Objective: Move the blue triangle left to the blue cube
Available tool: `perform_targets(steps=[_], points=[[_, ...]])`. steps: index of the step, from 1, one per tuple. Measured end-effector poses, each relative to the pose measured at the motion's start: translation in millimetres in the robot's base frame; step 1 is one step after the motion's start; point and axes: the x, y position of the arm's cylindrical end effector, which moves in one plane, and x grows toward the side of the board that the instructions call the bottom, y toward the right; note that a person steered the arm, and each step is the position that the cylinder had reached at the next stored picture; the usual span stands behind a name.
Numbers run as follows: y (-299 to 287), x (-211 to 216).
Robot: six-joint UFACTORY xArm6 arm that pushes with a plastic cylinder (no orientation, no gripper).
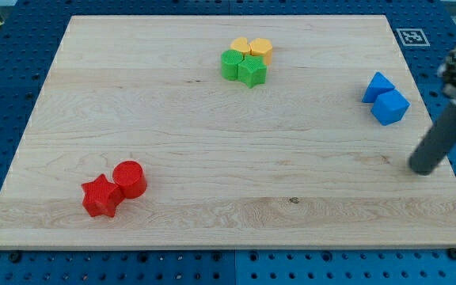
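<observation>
Sitting nr board's (212, 229) rt edge: blue triangle (376, 85) touching blue cube (390, 107).

My arm enters from the view's right, rod tilted down-left, my tip (422, 169) resting low near the right edge.

Wooden board (212, 119), blue triangle (377, 85) touching blue cube (390, 107), red pair, green-yellow cluster
</observation>
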Motion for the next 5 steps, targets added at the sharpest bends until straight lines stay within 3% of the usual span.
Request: perform_targets(steps=[2,5], points=[[58.8,-63.7],[5.5,-132.8]])
